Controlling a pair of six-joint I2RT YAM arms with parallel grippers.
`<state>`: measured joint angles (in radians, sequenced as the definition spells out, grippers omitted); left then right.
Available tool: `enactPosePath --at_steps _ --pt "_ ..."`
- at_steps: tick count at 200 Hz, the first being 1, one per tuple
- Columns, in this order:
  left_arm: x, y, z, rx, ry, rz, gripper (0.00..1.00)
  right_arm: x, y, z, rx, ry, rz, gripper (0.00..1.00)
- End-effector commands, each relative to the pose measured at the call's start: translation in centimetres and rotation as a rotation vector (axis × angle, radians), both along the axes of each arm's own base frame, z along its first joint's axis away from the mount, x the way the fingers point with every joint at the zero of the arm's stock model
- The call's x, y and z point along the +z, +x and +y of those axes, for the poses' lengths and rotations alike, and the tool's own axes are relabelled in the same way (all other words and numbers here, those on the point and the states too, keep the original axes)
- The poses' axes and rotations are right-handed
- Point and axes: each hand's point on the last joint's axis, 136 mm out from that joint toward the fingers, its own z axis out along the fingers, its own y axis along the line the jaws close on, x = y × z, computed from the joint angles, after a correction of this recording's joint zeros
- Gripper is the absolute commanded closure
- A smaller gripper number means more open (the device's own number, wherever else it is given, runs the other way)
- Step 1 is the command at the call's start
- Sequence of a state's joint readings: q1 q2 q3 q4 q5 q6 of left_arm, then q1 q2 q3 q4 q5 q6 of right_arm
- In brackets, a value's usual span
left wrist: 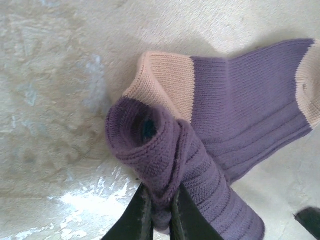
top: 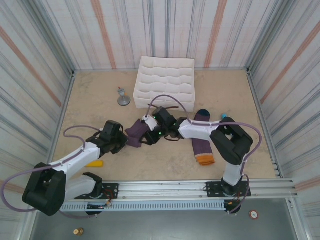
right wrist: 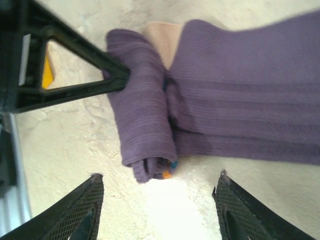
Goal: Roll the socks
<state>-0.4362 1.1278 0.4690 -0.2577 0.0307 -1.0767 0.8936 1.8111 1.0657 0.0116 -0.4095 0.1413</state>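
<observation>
**Two socks, one half rolled**

Top view: two purple socks. The half-rolled sock (top: pixel 136 132) lies mid-table between the left gripper (top: pixel 125 140) and right gripper (top: pixel 149 131). The flat sock (top: pixel 202 142) lies right, crossed by the right arm. One white tray (top: pixel 165 82) far, one yellow block (top: pixel 95 163) near-left.

Left wrist: the left gripper pinches the half-rolled sock tight.

Right wrist: the right gripper's jaws stand wide apart, holding nothing

Two purple socks (top: pixel 135 133) (top: pixel 202 145), one white tray (top: pixel 161 103), one yellow block (top: pixel 95 163), one grey stand (top: pixel 123 98) and one teal object (top: pixel 223 116) are sitting out.
</observation>
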Motion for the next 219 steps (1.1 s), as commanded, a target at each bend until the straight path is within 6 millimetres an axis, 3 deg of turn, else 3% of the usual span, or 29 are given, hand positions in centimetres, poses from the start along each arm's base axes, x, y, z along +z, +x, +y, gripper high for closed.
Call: enactPosePath --at_steps 1,68,110,149,219 --pt "-0.9 -1.1 0.4 -0.021 0.016 0.055 1.00 1.1 -0.3 0.7 0.059 -0.054 -0.296 0.38" --pt "-0.9 -1.0 -0.4 -0.081 -0.043 0.090 1.00 0.1 -2.9 2.9 0.191 -0.192 -0.797 0.38" --pt "-0.8 -1.0 -0.5 -0.100 -0.057 0.096 1.00 -0.7 -3.4 4.3 0.237 -0.233 -0.946 0.38" --pt "-1.2 -1.1 -0.6 -0.115 -0.061 0.112 1.00 -1.9 -3.4 5.1 0.266 -0.248 -0.948 0.40" --pt "-1.4 -0.9 -1.1 -0.158 -0.075 0.117 1.00 -4.9 -1.2 3.8 0.220 -0.318 -0.956 0.38"
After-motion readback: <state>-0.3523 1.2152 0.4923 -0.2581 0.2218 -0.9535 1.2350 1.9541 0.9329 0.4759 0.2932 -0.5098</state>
